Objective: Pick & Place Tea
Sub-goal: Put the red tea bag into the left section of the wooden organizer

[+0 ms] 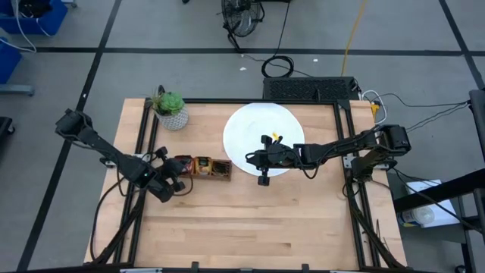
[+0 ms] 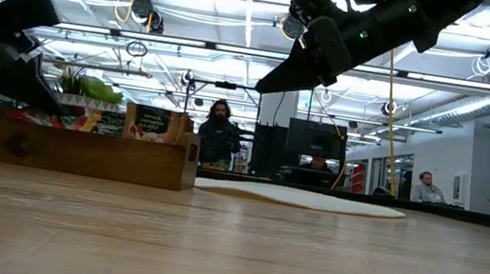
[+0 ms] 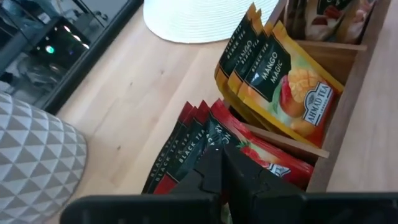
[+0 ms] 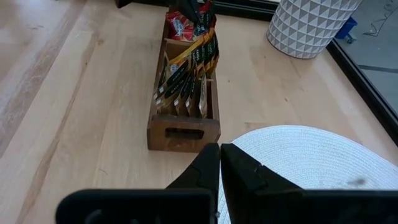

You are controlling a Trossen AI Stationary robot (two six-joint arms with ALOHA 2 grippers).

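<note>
- Left claw (image 3: 221,163), fingers closed, is pressing among the red sachets (image 3: 186,146) in the tray (image 1: 203,167) (grip unconfirmed); opening, then closing on a sachet comes next.
- Right claw (image 4: 219,163), shut and empty, is waiting over the white disc (image 1: 250,129).

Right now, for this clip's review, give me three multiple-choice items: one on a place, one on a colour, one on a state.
1. Where is the right pincer?
A over the disc's edge
B over the plant
C off the table

2. Colour of the sachets nearest the left pincer?
A blue
B red
C white

3. The disc is:
A stacked with sachets
B bare of sachets
C overturned

Answers:
1 A, the high view shows it at the disc's near edge.
2 B, the left wrist view shows red packs.
3 B, no sachet lies on it.
</note>
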